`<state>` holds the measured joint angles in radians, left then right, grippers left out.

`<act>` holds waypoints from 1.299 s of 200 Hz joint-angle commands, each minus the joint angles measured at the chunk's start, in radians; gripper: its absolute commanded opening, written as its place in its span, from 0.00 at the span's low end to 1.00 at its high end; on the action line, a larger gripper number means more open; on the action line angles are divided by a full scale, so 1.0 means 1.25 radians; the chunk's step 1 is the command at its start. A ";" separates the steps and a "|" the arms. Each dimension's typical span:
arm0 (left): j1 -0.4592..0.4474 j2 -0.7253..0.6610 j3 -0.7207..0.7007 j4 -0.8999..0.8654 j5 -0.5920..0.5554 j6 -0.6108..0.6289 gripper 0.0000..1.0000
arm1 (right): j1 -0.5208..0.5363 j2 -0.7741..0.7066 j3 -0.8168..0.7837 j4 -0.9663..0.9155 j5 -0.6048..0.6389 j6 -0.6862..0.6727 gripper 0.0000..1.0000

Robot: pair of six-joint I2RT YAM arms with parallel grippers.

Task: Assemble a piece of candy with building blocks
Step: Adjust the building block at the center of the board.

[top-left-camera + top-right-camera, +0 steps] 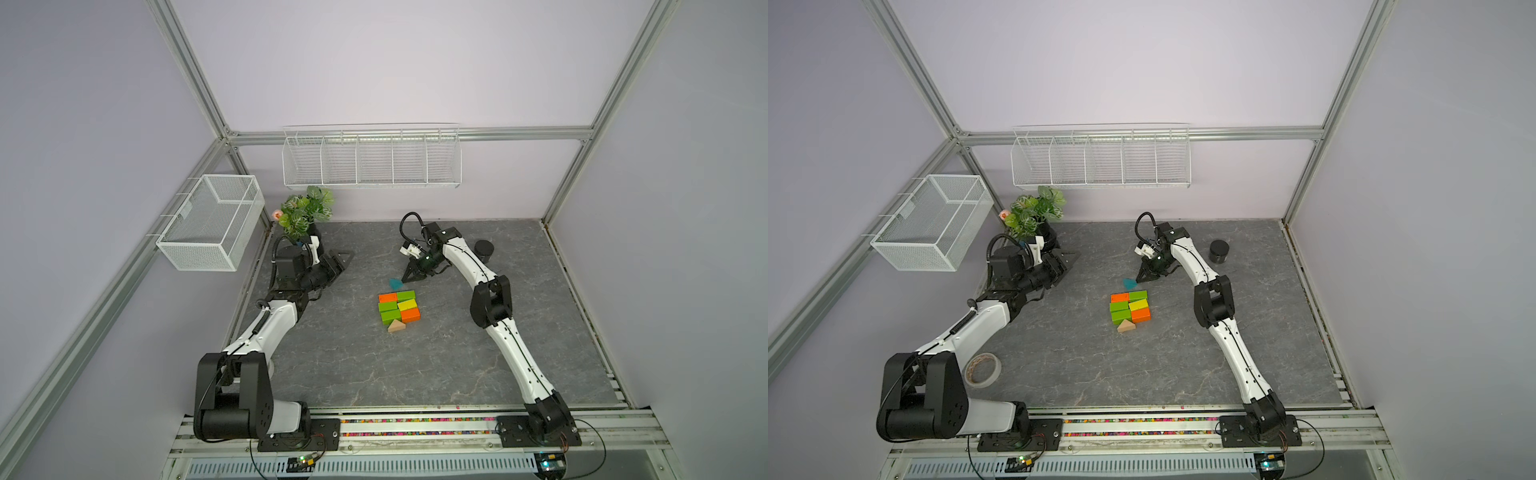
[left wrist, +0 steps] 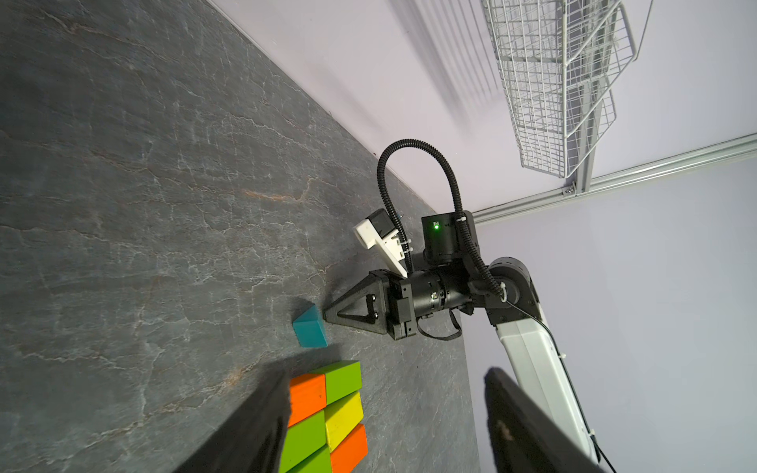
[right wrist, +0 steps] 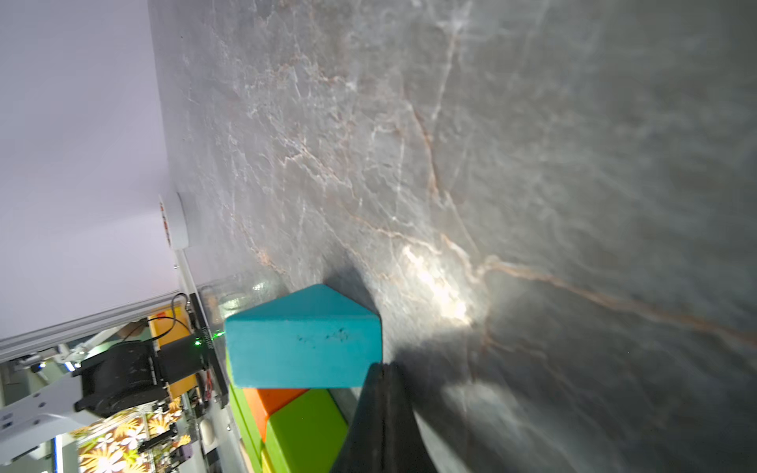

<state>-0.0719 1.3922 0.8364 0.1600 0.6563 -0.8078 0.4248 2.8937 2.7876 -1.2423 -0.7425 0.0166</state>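
The building blocks lie mid-table in both top views. Green, orange and yellow bricks form a flat rectangle (image 1: pixel 398 309) (image 1: pixel 1129 308) (image 2: pixel 327 413). A tan triangle (image 1: pixel 396 326) (image 1: pixel 1126 326) rests against its near end. A teal triangle (image 1: pixel 395 284) (image 1: pixel 1129 283) (image 2: pixel 310 327) (image 3: pixel 303 348) lies just beyond its far end, with a small gap. My right gripper (image 1: pixel 405 280) (image 1: pixel 1139 279) (image 2: pixel 327 315) (image 3: pixel 383 366) is shut and empty, its tip low at the teal triangle's side. My left gripper (image 1: pixel 343 259) (image 1: pixel 1069 259) (image 2: pixel 387 376) is open and empty, far left of the blocks.
A black round jar (image 1: pixel 484 249) (image 1: pixel 1219 250) stands behind the right arm. A potted plant (image 1: pixel 305 212) sits at the back left. A tape roll (image 1: pixel 983 369) lies by the left arm. Wire baskets (image 1: pixel 212 226) (image 1: pixel 372 160) hang on the walls.
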 commanded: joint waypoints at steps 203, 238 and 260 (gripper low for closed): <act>0.001 0.034 -0.005 0.032 0.046 -0.008 0.76 | 0.139 -0.129 -0.068 0.042 0.435 -0.167 0.42; 0.001 0.040 -0.005 0.034 0.048 -0.011 0.76 | 0.141 -0.103 -0.040 0.029 0.446 -0.166 0.43; 0.001 0.040 -0.004 0.036 0.048 -0.011 0.76 | 0.139 -0.084 -0.034 0.027 0.455 -0.169 0.43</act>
<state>-0.0719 1.4292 0.8364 0.1837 0.7052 -0.8082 0.5991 2.7426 2.7213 -1.1767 -0.1986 -0.1780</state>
